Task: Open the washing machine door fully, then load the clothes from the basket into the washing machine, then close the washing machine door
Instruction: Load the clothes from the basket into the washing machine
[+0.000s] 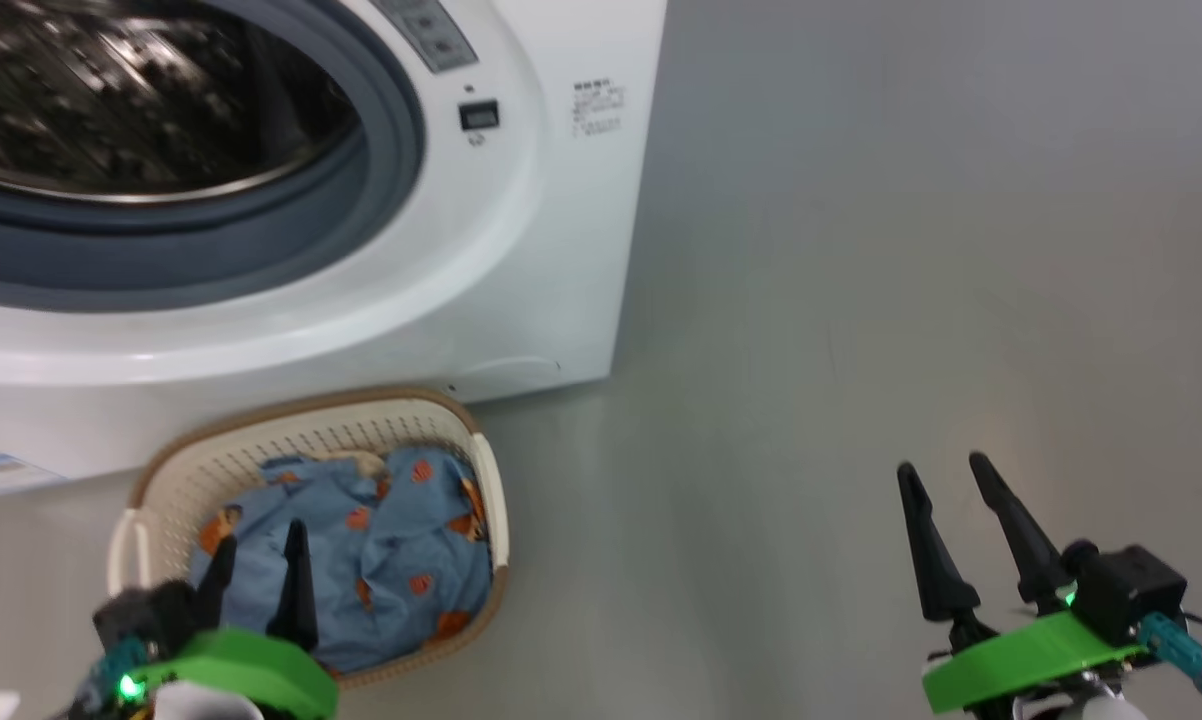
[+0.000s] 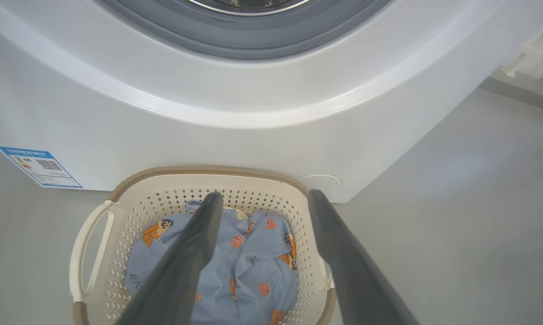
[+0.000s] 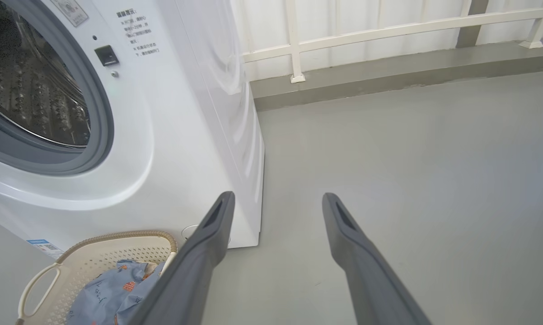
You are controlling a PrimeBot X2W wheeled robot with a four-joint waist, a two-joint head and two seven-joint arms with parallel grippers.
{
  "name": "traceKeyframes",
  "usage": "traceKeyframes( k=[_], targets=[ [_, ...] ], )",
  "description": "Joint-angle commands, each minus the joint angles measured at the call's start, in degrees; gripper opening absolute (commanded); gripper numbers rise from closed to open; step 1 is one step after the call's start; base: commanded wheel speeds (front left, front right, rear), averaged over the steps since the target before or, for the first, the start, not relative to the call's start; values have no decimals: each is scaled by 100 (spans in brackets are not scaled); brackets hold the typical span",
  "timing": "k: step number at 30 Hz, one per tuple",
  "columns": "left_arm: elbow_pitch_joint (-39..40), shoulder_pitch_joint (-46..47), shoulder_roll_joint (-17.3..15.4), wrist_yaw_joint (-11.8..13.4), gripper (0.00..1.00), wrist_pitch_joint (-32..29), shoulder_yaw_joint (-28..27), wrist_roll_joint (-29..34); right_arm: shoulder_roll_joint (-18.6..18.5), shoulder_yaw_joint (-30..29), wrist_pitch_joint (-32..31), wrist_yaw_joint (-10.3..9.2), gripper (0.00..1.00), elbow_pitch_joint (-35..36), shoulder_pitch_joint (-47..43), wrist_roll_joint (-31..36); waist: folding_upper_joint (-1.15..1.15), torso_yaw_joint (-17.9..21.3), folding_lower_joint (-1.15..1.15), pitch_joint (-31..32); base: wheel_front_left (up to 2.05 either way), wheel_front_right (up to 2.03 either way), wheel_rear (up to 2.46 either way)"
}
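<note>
Head view: clothes (image 1: 361, 560) lie bunched in the basket (image 1: 311, 425), blue printed fabric on top, a cream bit peeking at the back edge. Basket sits on the floor (image 1: 861, 250), tucked right up against the front foot of the washing machine (image 1: 521, 250), below and a little right of the drum (image 1: 111, 100). The drum mouth stands uncovered with the grey gasket (image 1: 211, 250) exposed, so the opening step looks done and loading is the step in hand. No garment lifted yet.

Left fingers (image 1: 296, 590) are spread wide, holding nothing, hovering over the pile and pointing toward the machine. Right fingers (image 1: 933, 550) are also spread and bare, over open floor well off to the right, far from the basket.

Risks, as judged:
- A shallow pinch takes only the top layer. The rest trails and drops on the floor on the way up.
- Going too deep, a fingertip snags the perforated wall or rim and drags or tips the light basket.
- Basket sits under the bulging front panel, so a straight lift could knock the arm on it.
- Fabric could hang up on the gasket lip.
</note>
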State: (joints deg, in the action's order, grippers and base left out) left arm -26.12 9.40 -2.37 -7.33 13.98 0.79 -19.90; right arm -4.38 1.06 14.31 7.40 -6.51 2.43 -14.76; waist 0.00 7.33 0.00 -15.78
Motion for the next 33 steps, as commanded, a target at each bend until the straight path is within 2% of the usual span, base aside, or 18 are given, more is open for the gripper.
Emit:
traceKeyframes(
  k=[1, 10, 19, 26, 33],
  targets=[
    [-121, 329, -149, 8, 100, -66, -176, -23, 5, 154, 69, 9, 100, 140, 220, -67, 0, 443, 0, -773, 0, 0, 0],
    [-1509, 1368, -525, 141, 100, -345, -452, -244, 88, 198, 69, 9, 100, 116, 603, -134, 0, 742, 0, -1358, 0, 0, 0],
    [-2649, 2121, -904, 65, 100, -621, -717, -684, 116, 250, 69, 9, 100, 144, 863, -164, 0, 946, 0, -1908, 0, 0, 0],
    [-3322, 2602, -1124, 22, 100, -884, -767, -926, 126, 269, 69, 9, 100, 189, 1045, -187, 0, 1058, 0, -2403, 0, 0, 0],
    [-3694, 2963, -1246, 15, 100, -873, -735, -962, 131, 275, 69, 9, 100, 228, 1204, -199, 0, 1086, 0, -2775, 0, 0, 0]
  ],
)
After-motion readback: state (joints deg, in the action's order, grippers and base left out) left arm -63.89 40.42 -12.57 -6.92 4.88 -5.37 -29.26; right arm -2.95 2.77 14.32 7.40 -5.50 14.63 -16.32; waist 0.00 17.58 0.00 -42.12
